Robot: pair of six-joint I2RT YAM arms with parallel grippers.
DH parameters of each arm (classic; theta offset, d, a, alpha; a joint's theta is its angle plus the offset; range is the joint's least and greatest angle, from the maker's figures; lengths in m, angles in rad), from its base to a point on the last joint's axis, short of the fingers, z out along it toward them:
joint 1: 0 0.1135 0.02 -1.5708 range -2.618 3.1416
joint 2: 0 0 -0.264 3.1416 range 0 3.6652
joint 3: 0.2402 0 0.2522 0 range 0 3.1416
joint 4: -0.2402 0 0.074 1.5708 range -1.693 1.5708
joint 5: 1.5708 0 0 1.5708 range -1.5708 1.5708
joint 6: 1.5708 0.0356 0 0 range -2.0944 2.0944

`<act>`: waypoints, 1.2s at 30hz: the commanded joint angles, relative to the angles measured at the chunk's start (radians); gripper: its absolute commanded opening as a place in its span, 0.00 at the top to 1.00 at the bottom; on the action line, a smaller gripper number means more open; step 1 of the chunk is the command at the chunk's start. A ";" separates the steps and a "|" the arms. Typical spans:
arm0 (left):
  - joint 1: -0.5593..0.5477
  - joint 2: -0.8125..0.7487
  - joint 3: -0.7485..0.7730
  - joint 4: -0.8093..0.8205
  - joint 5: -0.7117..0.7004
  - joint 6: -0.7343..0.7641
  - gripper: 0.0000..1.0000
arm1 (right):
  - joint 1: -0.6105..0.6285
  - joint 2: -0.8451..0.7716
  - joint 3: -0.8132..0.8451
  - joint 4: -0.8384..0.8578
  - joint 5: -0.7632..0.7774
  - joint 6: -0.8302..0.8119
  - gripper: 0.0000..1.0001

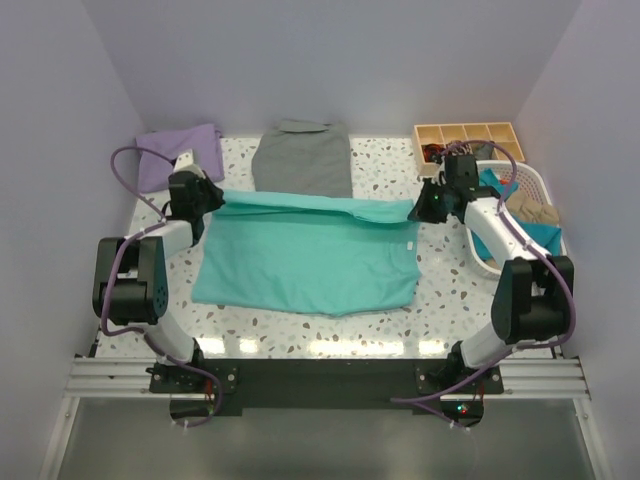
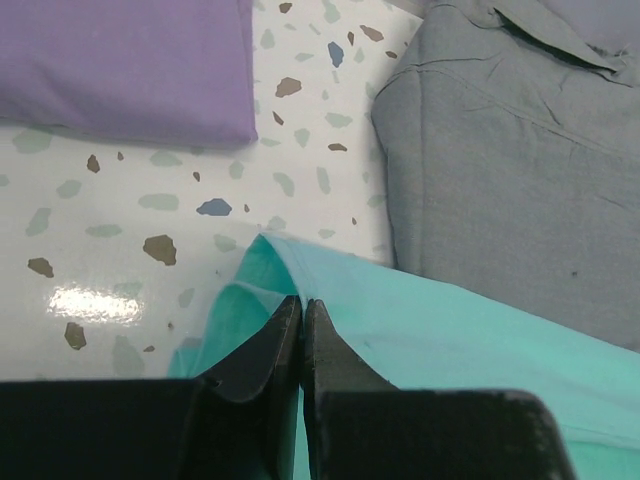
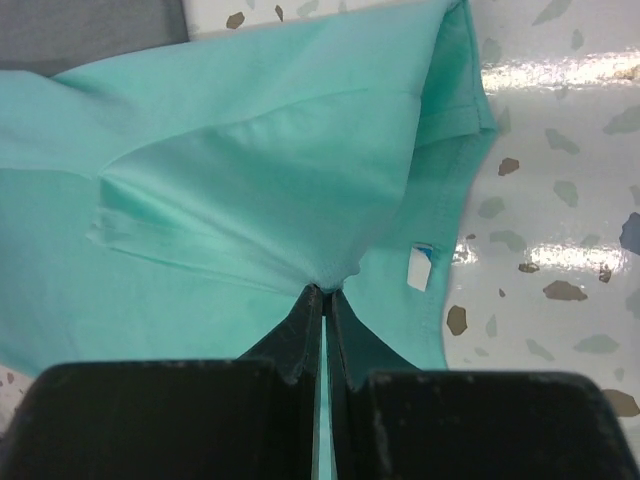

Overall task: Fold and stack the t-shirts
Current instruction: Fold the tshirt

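A turquoise-green t-shirt (image 1: 305, 262) lies spread in the middle of the table, its far edge lifted into a taut band between the two arms. My left gripper (image 2: 301, 303) is shut on the shirt's left end (image 2: 420, 320), near the lavender-purple t-shirt (image 1: 178, 152) folded at the back left. My right gripper (image 3: 327, 291) is shut on a bunch of the same cloth (image 3: 250, 190) at the right end, beside the small white neck label (image 3: 419, 266). A grey shirt (image 1: 302, 158) lies folded at the back centre.
A white basket (image 1: 530, 205) with clothes stands at the right edge, behind my right arm. A wooden compartment tray (image 1: 466, 135) sits at the back right. Purple walls close in the table on three sides.
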 commanded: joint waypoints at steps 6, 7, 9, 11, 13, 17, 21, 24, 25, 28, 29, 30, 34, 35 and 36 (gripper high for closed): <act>0.009 -0.038 -0.032 -0.031 -0.093 -0.016 0.94 | 0.011 -0.021 -0.037 -0.089 0.074 -0.002 1.00; 0.010 -0.035 -0.034 -0.034 -0.098 -0.013 0.94 | 0.012 -0.014 -0.039 -0.092 0.074 -0.005 1.00; 0.010 -0.028 -0.031 -0.052 -0.118 -0.016 0.95 | 0.017 0.003 -0.048 -0.092 0.083 -0.007 1.00; 0.007 -0.026 -0.031 -0.057 -0.126 -0.013 0.96 | 0.018 0.009 -0.054 -0.095 0.091 -0.007 1.00; 0.009 -0.019 -0.029 -0.061 -0.132 -0.013 0.95 | 0.020 0.026 -0.054 -0.097 0.089 -0.011 1.00; 0.007 0.003 -0.015 -0.093 -0.141 -0.021 0.96 | 0.027 0.048 -0.054 -0.092 0.100 -0.007 1.00; 0.006 0.005 -0.006 -0.133 -0.187 -0.025 0.77 | 0.029 0.057 -0.051 -0.091 0.129 -0.002 0.67; 0.000 -0.023 -0.034 -0.118 -0.211 -0.031 0.56 | 0.029 0.026 -0.060 -0.071 0.160 0.002 0.51; 0.000 -0.031 -0.037 -0.101 -0.215 -0.030 0.51 | 0.029 0.020 -0.057 -0.062 0.164 0.004 0.50; 0.000 -0.060 -0.008 -0.118 -0.230 -0.019 0.49 | 0.031 0.003 -0.024 -0.062 0.161 0.010 0.50; 0.000 -0.075 0.002 -0.115 -0.224 -0.019 0.48 | 0.031 0.002 -0.005 -0.054 0.158 0.012 0.50; 0.000 -0.081 0.008 -0.110 -0.199 -0.019 0.48 | 0.031 0.005 0.001 -0.050 0.150 0.010 0.49; -0.005 -0.089 0.022 -0.025 -0.075 -0.046 0.48 | 0.034 0.043 0.042 -0.007 0.080 0.024 0.49; -0.007 -0.085 0.022 -0.005 -0.031 -0.054 0.48 | 0.035 0.055 0.061 0.009 0.068 0.025 0.49; -0.011 -0.083 0.022 0.015 0.021 -0.062 0.48 | 0.044 0.080 0.068 0.013 0.054 0.029 0.49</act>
